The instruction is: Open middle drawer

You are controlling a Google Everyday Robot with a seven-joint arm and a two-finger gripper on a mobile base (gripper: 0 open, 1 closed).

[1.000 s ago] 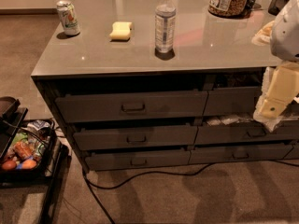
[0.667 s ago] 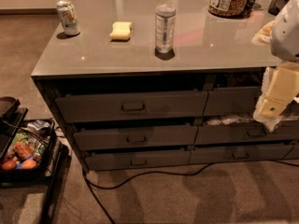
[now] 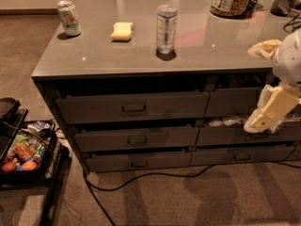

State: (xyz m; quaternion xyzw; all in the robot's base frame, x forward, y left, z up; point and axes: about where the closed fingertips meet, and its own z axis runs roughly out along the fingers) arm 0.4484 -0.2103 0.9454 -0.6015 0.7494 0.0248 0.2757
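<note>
Grey bench (image 3: 94,62) fronts hold three stacked drawers at left, the middle drawer (image 3: 136,139) between the other two. Well to its right, the gripper (image 3: 256,120) hangs before the right-hand drawers. It is spread fully open.

Your robot's arm (image 3: 289,62), seen at the right edge: a rounded white shell above, its gripper (image 3: 263,114) a blocky, cream-yellow wedge just below.

A cream-coloured hand (image 3: 253,124) is hovering at the right before dark grey-brown fronts, the matching middle drawer (image 3: 108,139) among them. A pale yellow sponge (image 3: 122,31), a white-and-green can (image 3: 69,18) and a clear, white-capped bottle (image 3: 166,22) are standing out against the glossy grey desk (image 3: 94,55).
</note>
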